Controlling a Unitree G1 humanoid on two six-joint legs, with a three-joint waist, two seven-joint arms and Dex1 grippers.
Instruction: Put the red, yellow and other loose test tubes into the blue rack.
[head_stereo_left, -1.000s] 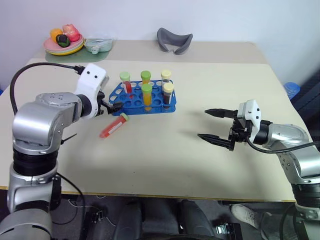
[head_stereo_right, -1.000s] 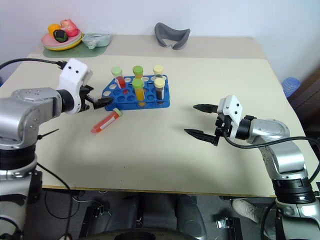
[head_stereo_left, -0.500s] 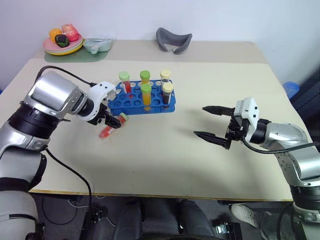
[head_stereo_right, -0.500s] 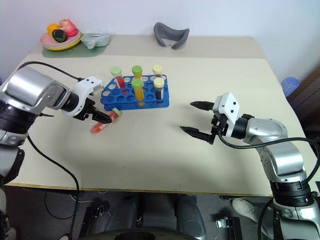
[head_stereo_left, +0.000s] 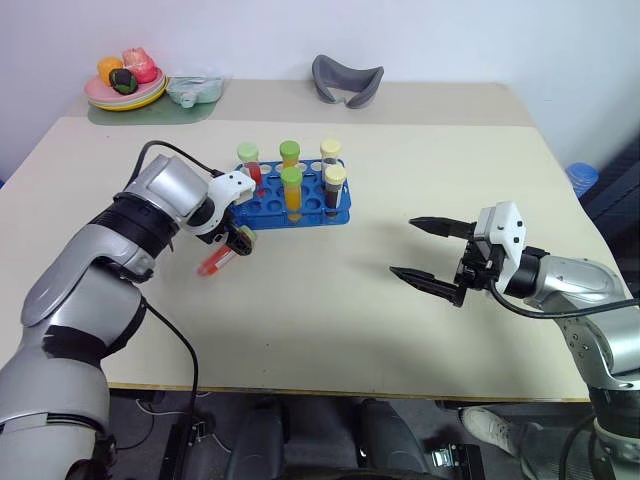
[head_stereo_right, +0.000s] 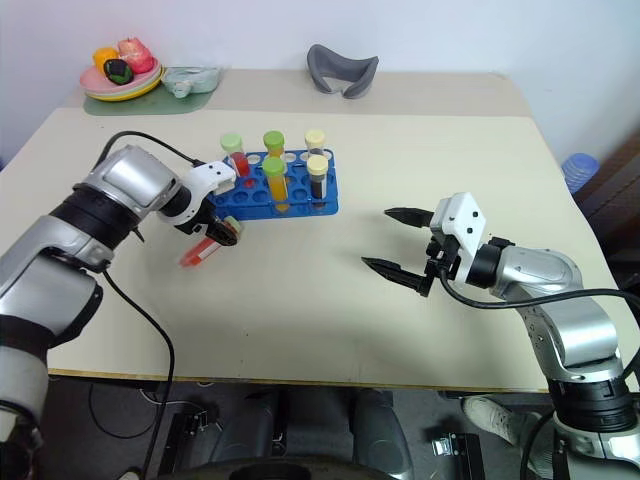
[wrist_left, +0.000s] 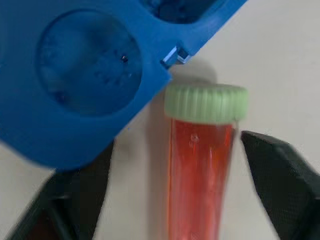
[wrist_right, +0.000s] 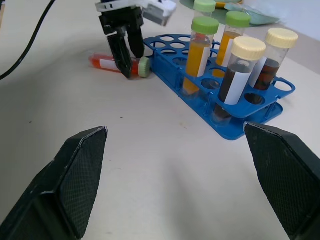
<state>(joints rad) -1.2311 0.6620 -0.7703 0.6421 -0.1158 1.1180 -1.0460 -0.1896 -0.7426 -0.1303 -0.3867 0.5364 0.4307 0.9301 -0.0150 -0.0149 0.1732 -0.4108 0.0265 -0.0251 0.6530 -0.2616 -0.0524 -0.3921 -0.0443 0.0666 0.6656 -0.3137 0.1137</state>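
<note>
Far left at the back of the counter (head_stereo_left: 330, 320): a plate of fruit (head_stereo_left: 127, 84) and a small clear dish (head_stereo_left: 196, 91). Nearer, the left gripper (head_stereo_left: 238, 243) pointing steeply down over a loose red tube (head_stereo_left: 222, 256) lying flat just beside the blue rack (head_stereo_left: 283, 201). Its black fingers (wrist_left: 280, 175) astride that tube just below the pale green cap, one on each side, a narrow gap visible on both sides in the left wrist view; not clamped. In the rack, upright: a red tube, two yellow-orange tubes (head_stereo_left: 293, 190) and two dark brown tubes (head_stereo_left: 333, 191). Behind the rack, a grey curved object (head_stereo_left: 348, 80). On the right, well apart from the rack, the right gripper (head_stereo_left: 432, 257) roughly level above the counter, fingers spread wide, holding nothing.
</note>
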